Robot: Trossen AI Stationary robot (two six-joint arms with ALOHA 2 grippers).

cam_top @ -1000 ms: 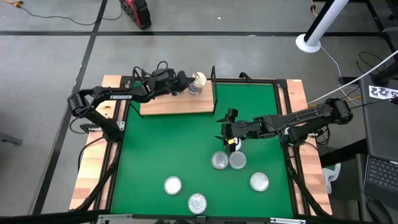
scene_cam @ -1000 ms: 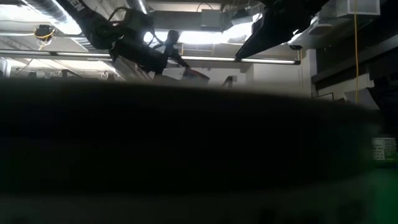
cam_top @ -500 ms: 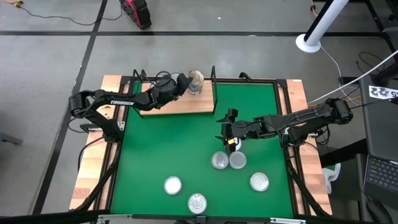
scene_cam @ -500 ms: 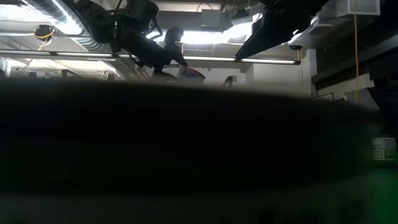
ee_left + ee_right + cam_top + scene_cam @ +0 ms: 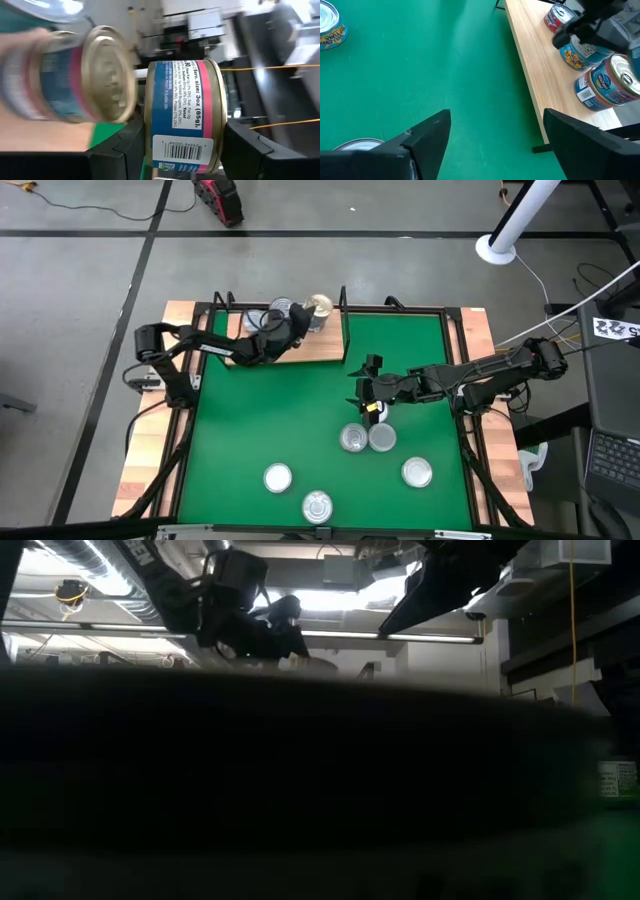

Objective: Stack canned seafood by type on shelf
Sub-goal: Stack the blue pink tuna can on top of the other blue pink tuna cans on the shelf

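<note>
You see the left gripper (image 5: 182,150) clamping a blue-and-pink round tin (image 5: 184,115) over the light wooden shelf (image 5: 300,348); the right gripper (image 5: 495,135) hangs wide open, empty, above the green mat (image 5: 300,420).

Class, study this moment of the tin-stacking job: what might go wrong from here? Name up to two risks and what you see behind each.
1. The left claw grips a blue tin upright, right beside stacked tins; it may knock those off the shelf.
2. The right claw hangs open over the green mat close to two touching tins; descending may nudge both.
</note>
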